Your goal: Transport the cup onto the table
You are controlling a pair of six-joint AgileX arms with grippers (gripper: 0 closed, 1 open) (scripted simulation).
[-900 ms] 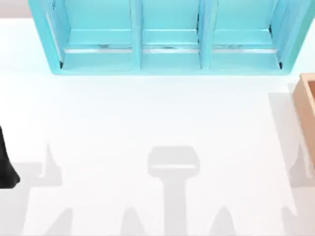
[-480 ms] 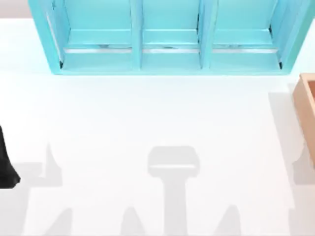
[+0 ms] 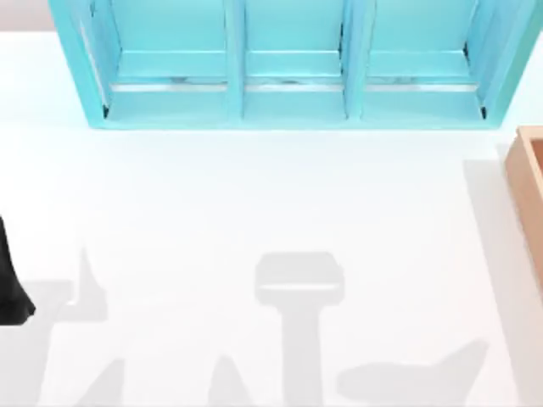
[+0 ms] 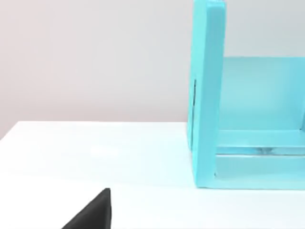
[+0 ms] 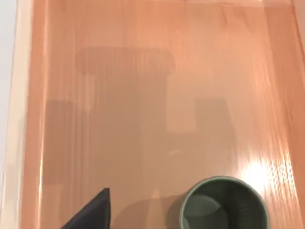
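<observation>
Right arm's shadow on white table [image 3: 254, 195] has slid off right edge, now lower, nearer middle: arm has swung over tan wooden box [image 3: 530, 182]. Right claw [image 5: 93, 212] hangs above box floor. Olive-grey cup [image 5: 224, 204] stands inside box, near claw, not grabbed yet. Claw open or closed: cannot tell. Left arm [image 3: 10, 284] parked at left edge. Turquoise shelf [image 3: 288, 68] at back, pale wall [image 4: 95, 57] behind.

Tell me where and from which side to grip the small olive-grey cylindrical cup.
Probably across the rim, from above: the small olive-grey cup stands upright, mouth open toward the right wrist camera, on the tan wooden box's floor. It has no handle, so one finger inside and one outside, or both around its wall.
</observation>
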